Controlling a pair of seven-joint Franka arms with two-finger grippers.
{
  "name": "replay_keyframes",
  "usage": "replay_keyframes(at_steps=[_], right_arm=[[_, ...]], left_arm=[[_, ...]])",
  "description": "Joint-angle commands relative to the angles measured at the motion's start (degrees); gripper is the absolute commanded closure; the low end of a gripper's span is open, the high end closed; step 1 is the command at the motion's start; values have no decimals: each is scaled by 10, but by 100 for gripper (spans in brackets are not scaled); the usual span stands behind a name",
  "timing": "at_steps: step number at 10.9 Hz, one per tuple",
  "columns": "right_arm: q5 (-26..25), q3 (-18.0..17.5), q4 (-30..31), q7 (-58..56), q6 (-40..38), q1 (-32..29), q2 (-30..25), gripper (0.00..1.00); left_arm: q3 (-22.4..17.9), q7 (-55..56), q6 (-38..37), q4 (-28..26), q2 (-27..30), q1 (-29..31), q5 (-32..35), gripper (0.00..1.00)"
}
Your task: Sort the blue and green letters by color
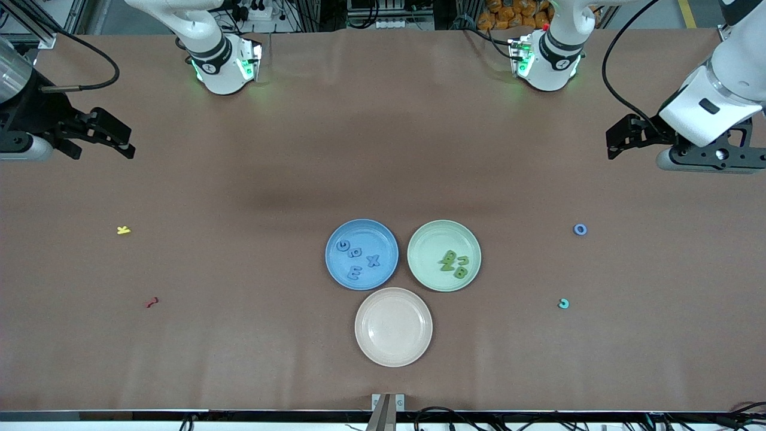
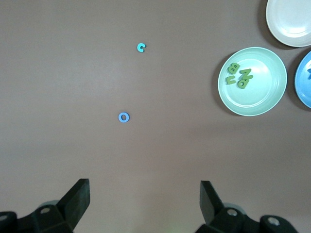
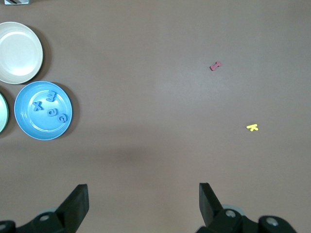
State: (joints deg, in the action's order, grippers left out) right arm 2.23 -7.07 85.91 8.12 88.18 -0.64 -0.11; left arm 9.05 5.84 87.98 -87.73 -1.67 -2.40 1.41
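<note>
- Sorting mostly done: blue letters (image 1: 358, 260) lie in the blue plate (image 1: 335, 272), green letters (image 1: 455, 264) in the green plate (image 1: 428, 239)
- Stray blue O (image 1: 580, 229) sits on the counter (image 1: 383, 149) toward the left arm's end
- Left pincer (image 1: 622, 139) and right pincer (image 1: 114, 137) hang spread apart, empty, over the counter ends, leaving the plates unobstructed

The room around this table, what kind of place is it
Most likely a robotics lab. Two arms are bolted along a paper-covered table, the left gripper and right gripper both open and waiting at its ends, with cables and aluminium framing at the table's edge by the arm bases.
</note>
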Motion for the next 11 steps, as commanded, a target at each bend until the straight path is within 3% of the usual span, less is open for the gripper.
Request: replay_keyframes(at_steps=[1, 11], right_arm=[[8, -2, -2, -8, -3, -8, 0, 0], [8, -2, -2, -9, -3, -12, 0, 0]], left_arm=[[-10, -1, 5, 4, -1, -2, 9, 0], [-9, 36, 6, 3, -8, -1, -15, 0]])
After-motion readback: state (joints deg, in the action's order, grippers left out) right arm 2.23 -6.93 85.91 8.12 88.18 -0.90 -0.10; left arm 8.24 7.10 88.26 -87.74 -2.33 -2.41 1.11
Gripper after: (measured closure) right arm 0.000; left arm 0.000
